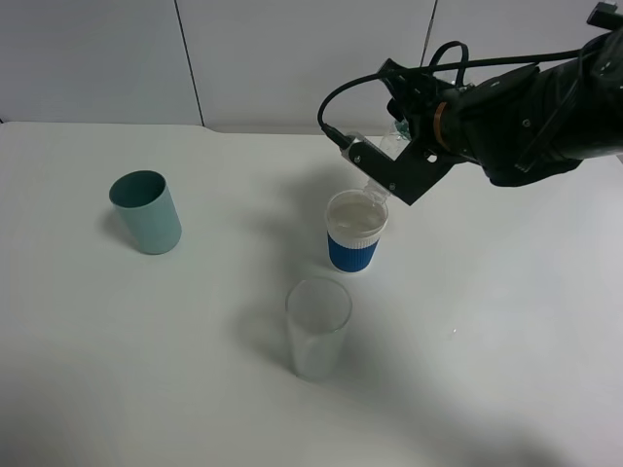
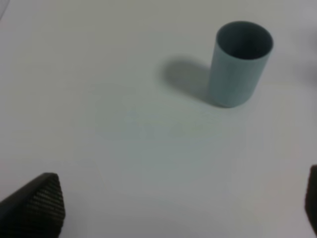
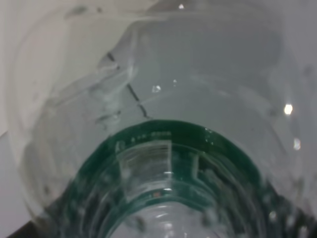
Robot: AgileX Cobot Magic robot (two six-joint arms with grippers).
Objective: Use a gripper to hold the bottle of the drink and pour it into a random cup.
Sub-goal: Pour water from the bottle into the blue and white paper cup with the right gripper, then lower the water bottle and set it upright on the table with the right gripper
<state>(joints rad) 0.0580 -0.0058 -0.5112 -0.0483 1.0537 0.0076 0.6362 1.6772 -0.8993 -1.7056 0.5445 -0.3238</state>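
Above the white table (image 1: 506, 321) we saw the right gripper (image 1: 394, 161) just over the blue cup (image 1: 351, 253), while the left gripper (image 2: 176, 203) gaped wide, holding nothing. The glass tumbler (image 1: 317, 329) stood just in front of that cup, and the teal-green cup (image 1: 146, 212) well to its left. The right jaws were clamped on the bottle of the drink (image 1: 378, 187), tilted neck-down over the cup's rim.
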